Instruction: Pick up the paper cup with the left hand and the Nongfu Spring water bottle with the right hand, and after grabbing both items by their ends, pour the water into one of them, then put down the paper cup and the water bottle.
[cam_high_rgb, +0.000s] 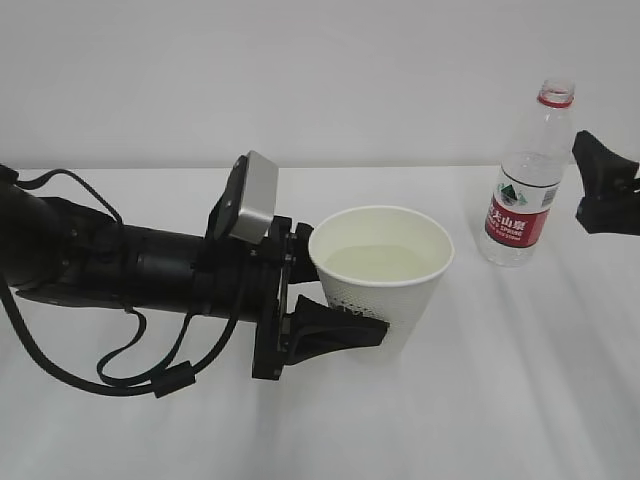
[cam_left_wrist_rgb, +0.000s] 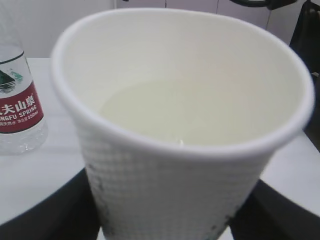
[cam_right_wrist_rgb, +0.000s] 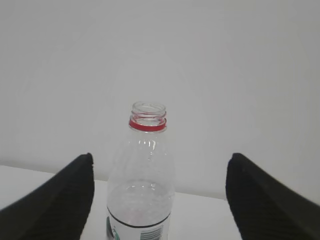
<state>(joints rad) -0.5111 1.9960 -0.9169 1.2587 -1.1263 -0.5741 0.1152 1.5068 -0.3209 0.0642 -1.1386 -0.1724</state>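
Standing on the table (cam_high_rgb: 520, 380) with water (cam_high_rgb: 378, 262) pooled inside, the paper cup (cam_high_rgb: 385, 300) is apparently clasped low by the left gripper (cam_high_rgb: 335, 325), while the Nongfu Spring water bottle (cam_high_rgb: 525, 185), upright and uncapped, sits ahead of the right gripper's (cam_right_wrist_rgb: 160, 200) spread jaws

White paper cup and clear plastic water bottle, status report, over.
Left gripper around white paper cup, water inside. Right gripper open, clear of uncapped plastic bottle. Nothing in the way.
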